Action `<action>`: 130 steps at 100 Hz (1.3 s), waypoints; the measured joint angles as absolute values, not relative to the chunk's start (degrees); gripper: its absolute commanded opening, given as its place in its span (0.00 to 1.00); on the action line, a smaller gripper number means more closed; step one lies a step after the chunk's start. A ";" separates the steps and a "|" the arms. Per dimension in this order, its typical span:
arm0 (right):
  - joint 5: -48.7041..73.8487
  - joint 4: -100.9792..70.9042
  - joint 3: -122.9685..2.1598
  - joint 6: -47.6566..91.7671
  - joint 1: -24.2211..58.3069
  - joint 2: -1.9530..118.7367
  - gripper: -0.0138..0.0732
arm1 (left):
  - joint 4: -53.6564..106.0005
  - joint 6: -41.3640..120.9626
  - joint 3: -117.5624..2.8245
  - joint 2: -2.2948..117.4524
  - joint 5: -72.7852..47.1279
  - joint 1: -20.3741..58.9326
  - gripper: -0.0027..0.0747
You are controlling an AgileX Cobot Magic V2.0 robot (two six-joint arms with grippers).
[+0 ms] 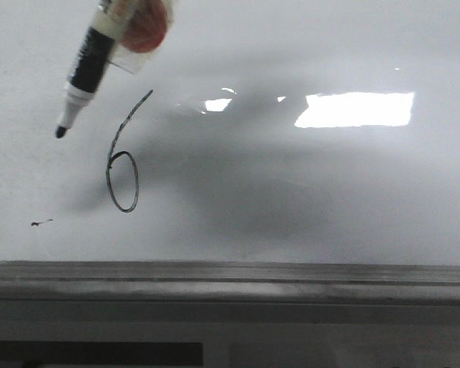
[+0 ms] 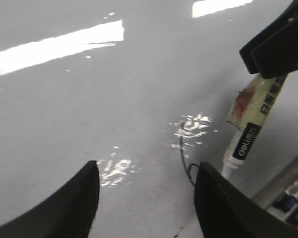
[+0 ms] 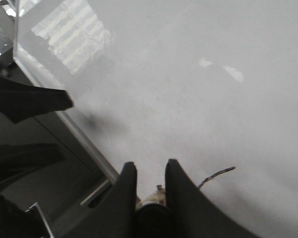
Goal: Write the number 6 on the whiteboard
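Note:
The whiteboard (image 1: 291, 199) fills the front view. The number 6 (image 1: 111, 157) is drawn on its left part in thin black line. A black and white marker (image 1: 88, 69) hangs tilted up and left of the 6, its tip (image 1: 60, 132) off the line. My right gripper (image 3: 150, 166) is shut on the marker's upper end (image 3: 154, 206); it also shows in the left wrist view (image 2: 278, 44). My left gripper (image 2: 146, 171) is open and empty over the board, with part of the 6 (image 2: 183, 151) between its fingers.
A grey metal ledge (image 1: 230, 280) runs along the board's lower edge. A small black smudge (image 1: 40, 223) lies low on the left. Bright light reflections (image 1: 356, 109) sit on the board's upper right. Several spare markers (image 2: 293, 203) lie below the ledge.

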State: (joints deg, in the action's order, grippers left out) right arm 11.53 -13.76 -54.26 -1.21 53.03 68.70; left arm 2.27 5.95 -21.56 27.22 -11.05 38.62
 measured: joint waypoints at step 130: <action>16.57 -13.76 -54.26 -1.21 56.74 69.78 0.89 | 9.53 10.80 -21.69 45.76 -1.63 53.03 0.01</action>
